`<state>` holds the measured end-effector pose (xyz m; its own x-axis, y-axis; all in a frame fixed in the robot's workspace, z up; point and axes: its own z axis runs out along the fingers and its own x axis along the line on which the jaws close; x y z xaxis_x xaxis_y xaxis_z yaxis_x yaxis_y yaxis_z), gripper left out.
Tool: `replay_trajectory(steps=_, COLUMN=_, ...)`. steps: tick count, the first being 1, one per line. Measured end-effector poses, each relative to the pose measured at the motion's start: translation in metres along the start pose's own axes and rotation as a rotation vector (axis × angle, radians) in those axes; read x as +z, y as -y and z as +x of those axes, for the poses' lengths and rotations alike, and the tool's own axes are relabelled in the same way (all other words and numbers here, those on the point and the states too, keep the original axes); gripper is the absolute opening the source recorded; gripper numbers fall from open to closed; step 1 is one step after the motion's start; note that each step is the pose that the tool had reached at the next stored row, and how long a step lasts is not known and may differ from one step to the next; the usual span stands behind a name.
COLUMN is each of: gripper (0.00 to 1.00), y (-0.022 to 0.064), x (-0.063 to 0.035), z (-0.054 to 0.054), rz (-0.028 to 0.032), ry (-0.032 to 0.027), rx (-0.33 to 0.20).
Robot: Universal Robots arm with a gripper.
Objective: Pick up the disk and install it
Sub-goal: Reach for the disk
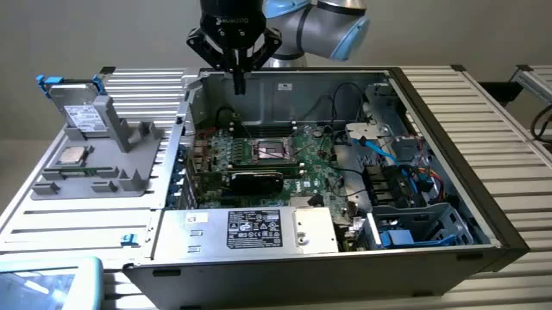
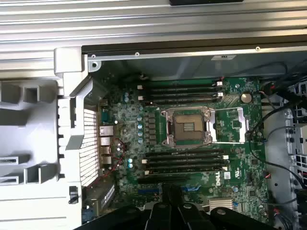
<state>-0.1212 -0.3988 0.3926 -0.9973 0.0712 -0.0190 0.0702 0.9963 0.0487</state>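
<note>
Blue-framed silver-grey disk (image 1: 76, 103) is seen upright on the grey plastic stand (image 1: 129, 137), untouched. The black gripper (image 1: 239, 84) is closed on nothing above the open metal computer case (image 1: 302, 90). Pick-up not begun; opened jaws are called for.

A plain grey wall (image 1: 103, 32) stands behind the gripper (image 1: 239, 89); a ribbed silver aluminium tabletop (image 1: 487, 142) spreads below it.

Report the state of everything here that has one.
gripper, shut, empty, above the computer case
disk, upright in the grey stand, untouched
computer case, open
processor socket, empty
chip, flat on the grey stand
</note>
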Motion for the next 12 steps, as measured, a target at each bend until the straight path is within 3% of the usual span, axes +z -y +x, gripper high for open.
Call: replay_trajectory(steps=12, gripper=0.11, y=0.0000, x=0.0000, z=0.0000, rz=0.0000, ry=0.0000, rx=0.000)
